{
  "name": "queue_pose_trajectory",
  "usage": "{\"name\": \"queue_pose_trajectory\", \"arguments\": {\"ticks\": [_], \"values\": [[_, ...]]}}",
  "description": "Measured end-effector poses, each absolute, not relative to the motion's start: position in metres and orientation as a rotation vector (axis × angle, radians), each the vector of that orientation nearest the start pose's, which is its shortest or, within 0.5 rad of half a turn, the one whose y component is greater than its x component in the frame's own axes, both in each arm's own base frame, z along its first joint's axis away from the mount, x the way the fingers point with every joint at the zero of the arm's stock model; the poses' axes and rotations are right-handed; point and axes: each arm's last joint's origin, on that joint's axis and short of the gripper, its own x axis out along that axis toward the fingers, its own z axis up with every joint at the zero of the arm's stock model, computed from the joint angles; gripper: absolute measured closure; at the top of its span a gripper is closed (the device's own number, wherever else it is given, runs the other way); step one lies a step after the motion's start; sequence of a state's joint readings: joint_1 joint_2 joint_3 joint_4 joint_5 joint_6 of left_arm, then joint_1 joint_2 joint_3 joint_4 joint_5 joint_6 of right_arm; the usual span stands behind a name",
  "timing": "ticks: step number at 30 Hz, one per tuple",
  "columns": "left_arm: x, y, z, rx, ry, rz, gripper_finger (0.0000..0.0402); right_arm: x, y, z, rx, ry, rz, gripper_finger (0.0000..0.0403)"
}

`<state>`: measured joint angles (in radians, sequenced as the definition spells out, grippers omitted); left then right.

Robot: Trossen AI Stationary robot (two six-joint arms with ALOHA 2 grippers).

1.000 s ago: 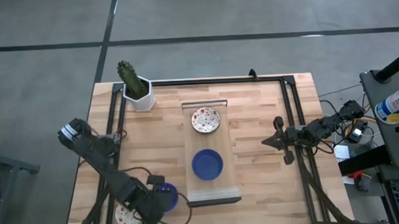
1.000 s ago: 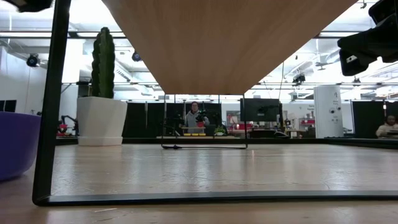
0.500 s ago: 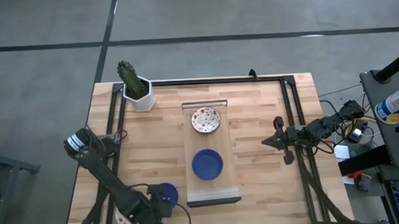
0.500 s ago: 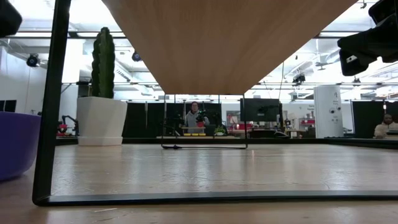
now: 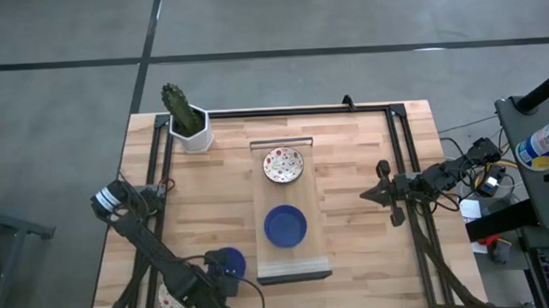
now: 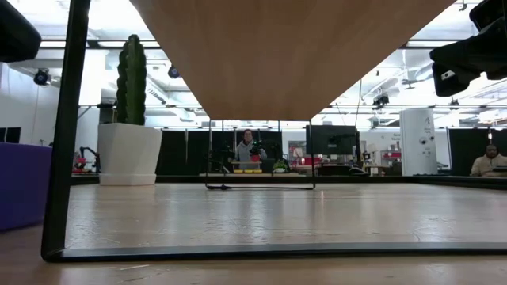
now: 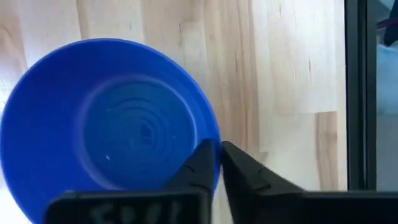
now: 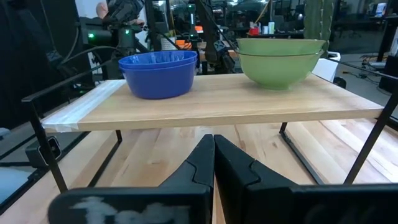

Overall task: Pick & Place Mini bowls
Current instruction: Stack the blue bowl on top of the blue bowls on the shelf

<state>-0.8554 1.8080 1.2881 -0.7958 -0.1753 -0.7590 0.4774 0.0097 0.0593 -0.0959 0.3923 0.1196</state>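
A cobalt blue mini bowl (image 5: 229,263) sits by the table's near-left part and fills the left wrist view (image 7: 106,130); its side shows in the low view (image 6: 20,186). My left gripper (image 5: 215,280) (image 7: 217,149) is shut on its rim. A speckled bowl (image 5: 169,300) lies beside it, half hidden by the left arm. On a raised wooden board (image 5: 299,195) rest another speckled bowl (image 5: 282,165) and a blue bowl (image 5: 285,226) (image 8: 158,73). My right gripper (image 5: 364,196) (image 8: 214,140) waits shut, right of the board. My left gripper pinches the blue bowl's rim (image 7: 211,130), one finger (image 7: 202,165) inside the bowl and the other (image 7: 242,168) outside. The fingers come from above, pointing down. The bowl still rests on the table.
A white pot with a green cactus (image 5: 192,130) (image 6: 131,150) stands at the far-left corner. The board stands on thin black legs (image 6: 59,158). A black frame (image 5: 400,158) borders the table. Bare wood lies between the board and the right arm.
The left arm has sunk lower and shifted toward the near edge, with its gripper staying at the blue bowl. In the low view the bowl's side now looks straighter than before. The right arm has kept still.
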Motion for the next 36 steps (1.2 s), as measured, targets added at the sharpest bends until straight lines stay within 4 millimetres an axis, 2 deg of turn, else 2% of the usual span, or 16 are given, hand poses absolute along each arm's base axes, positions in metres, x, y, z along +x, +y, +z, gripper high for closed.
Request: {"name": "queue_pose_trajectory", "arguments": {"ticks": [2,8,24,36], "values": [[0.233,-0.259,0.197,0.011,1.267,-0.104,0.0394,0.087,0.032,0.174,0.1,0.047,0.082,0.0394],[0.23,-0.252,0.204,0.036,1.304,-0.073,0.04,0.087,0.032,0.174,0.1,0.046,0.082,0.0394],[0.211,-0.227,0.261,-0.015,1.225,-0.013,0.0401,0.087,0.033,0.174,0.1,0.047,0.082,0.0394],[0.204,-0.212,0.333,0.109,1.131,0.085,0.0401,0.087,0.032,0.174,0.1,0.047,0.082,0.0394]]}}
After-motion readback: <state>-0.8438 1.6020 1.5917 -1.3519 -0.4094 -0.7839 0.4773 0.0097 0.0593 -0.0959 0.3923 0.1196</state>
